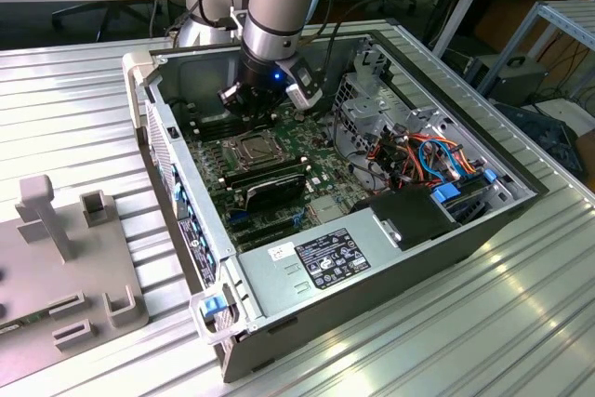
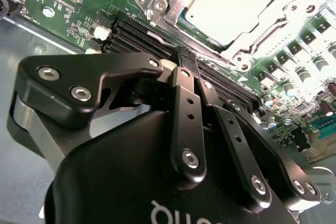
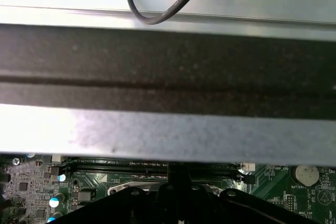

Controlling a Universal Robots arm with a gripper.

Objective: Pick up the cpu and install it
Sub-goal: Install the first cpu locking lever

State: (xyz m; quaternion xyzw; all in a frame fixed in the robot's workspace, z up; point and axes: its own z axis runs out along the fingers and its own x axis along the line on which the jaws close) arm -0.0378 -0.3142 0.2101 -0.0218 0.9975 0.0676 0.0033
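The cpu [image 2: 226,3] lies flat with its silvery face up inside the motherboard socket, ringed by the socket's metal frame [image 2: 157,1]. In the exterior view the cpu [image 1: 244,149] sits in the middle of the board in the open computer case [image 1: 177,174]. My gripper [image 2: 186,59] hangs over the black memory slots [image 2: 152,32] just beside the socket, its two black fingers [image 2: 184,108] pressed together with nothing between them. Seen from the exterior view, my gripper [image 1: 251,107] is low inside the case, just behind the socket.
The case wall [image 3: 168,77] rises close beside the gripper, with a black cable [image 3: 157,9] looping beyond it. A power supply [image 1: 325,262], coloured cables [image 1: 418,151] and drive bays crowd the exterior view's right. A grey fixture plate [image 1: 65,258] lies outside the case.
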